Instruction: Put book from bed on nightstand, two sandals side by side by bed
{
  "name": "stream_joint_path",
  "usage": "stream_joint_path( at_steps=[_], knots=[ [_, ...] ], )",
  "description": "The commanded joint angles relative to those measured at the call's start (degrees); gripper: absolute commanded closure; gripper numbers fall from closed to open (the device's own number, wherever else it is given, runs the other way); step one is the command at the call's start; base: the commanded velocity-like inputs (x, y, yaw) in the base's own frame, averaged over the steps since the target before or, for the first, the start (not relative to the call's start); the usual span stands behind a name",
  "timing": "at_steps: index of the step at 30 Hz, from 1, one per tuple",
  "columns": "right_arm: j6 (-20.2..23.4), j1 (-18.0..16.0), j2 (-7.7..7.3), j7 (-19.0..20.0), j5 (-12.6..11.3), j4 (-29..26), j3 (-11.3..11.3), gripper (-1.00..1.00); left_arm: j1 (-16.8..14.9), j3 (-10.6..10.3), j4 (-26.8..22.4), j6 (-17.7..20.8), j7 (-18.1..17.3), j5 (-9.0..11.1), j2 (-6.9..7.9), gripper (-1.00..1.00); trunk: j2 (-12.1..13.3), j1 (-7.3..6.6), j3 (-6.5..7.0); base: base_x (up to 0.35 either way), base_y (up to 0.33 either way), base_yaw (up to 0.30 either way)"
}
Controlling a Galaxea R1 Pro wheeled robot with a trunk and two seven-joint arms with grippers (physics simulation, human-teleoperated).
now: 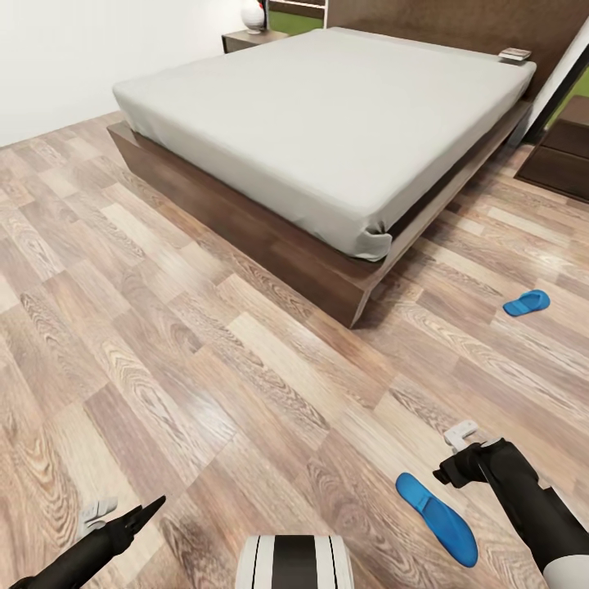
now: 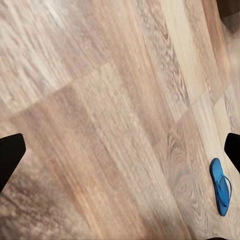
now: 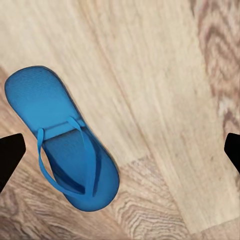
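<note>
Two flat bright blue sandals lie on the grey-brown wood-plank floor [image 1: 204, 343], well apart from each other. The nearer sandal [image 1: 436, 518] lies strap-up in the head view, just beside the right gripper [image 1: 460, 454]; in the right wrist view the same sandal [image 3: 65, 140] shows its strap side, lying between the dark fingertips [image 3: 10, 157] at the frame edges but touching neither. The farther sandal [image 1: 526, 303] rests strap-up on the floor beyond the foot corner of the bed, near its right side.

The small thin paperback book [image 1: 514, 56] lies flat on the far right corner of the plain off-white mattress [image 1: 327, 114], close to the dark brown headboard. The wide low bed with the dark brown wooden frame [image 1: 270, 245] stands between two low dark brown nightstands — one at the far left [image 1: 249, 38] carrying a white rounded object [image 1: 253, 14], one at the right edge [image 1: 564, 151].

The right gripper's fingers are spread wide and grasp nothing. The left gripper [image 1: 135, 517] hangs low over bare floor; its fingers [image 2: 10, 157] also stand wide apart and empty, with a blue sandal [image 2: 220, 186] visible in the left wrist view.
</note>
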Motion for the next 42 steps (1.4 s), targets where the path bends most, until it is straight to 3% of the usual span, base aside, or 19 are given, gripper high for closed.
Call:
stream_joint_path(
  at_steps=[1, 42],
  knots=[
    [0.1, 0.0, 0.01, 0.6, 0.6, -0.1, -0.1, -1.0, 0.0, 0.0, 0.0, 0.5, -0.1, 0.4, 0.01, -1.0, 0.0, -0.01, -0.03, 0.0, 0.0, 0.017],
    [0.1, 0.0, 0.01, 0.5, 0.7, -0.1, 0.0, -1.0, 0.0, 0.0, 1.3, 0.5, 0.1, 0.4, 0.01, -1.0, 0.0, -0.01, -0.03, -0.094, -0.018, 0.001]
  ],
)
